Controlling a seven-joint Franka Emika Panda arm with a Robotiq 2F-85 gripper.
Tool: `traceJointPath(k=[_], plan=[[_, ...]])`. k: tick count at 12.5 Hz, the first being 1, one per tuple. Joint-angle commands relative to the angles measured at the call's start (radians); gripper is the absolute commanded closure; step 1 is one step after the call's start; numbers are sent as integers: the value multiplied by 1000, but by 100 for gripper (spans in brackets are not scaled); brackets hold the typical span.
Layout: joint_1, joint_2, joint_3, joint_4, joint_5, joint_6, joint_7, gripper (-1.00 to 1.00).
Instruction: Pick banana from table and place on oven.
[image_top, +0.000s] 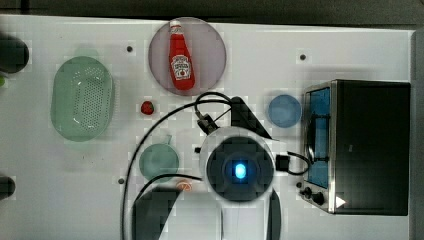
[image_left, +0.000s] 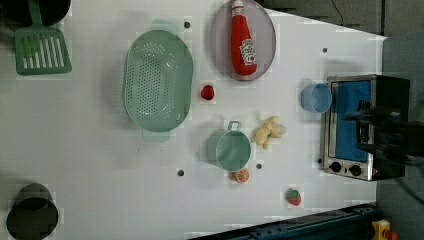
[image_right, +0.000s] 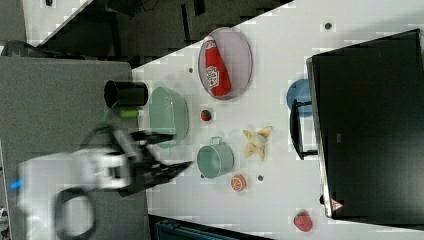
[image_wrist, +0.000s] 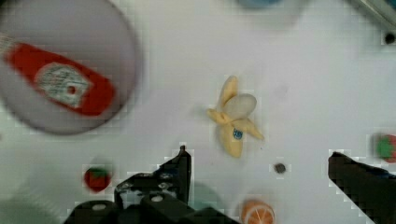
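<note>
- On the table (image_top: 60, 170), in the top view, the arm covers the middle; a ketchup bottle (image_top: 181, 61) lies on a round plate (image_top: 210, 55) by the far edge, and the oven (image_top: 372, 145) sits at the top view's right edge.
- Left view: the banana (image_left: 267, 131) lies mid-table between the green pot (image_left: 229, 148) and the oven (image_left: 350, 125), an orange slice (image_left: 241, 175) close by.
- Right view: the gripper (image_right: 162, 157) hangs high over the table, nearly straight above the banana (image_right: 256, 142).
- Wrist view: the fingers (image_wrist: 180, 170) stand spread wide, empty; the banana (image_wrist: 235, 121) lies apart from them.
</note>
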Motion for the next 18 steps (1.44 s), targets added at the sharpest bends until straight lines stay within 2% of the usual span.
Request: traceJointPath(k=[1,5,11,12,16,18], plan=[[-11,102,-12,-74,18,154,50,-100],[-12,306,-13,-124,18,357,50,-100],[-11,561,-11,-133,20,609,51,-100],[-11,580,-10,-135,20,634,52,-92],[-10,588,-6,-148,21,659,52,6],[-10,587,-2,-148,21,659,52,48]])
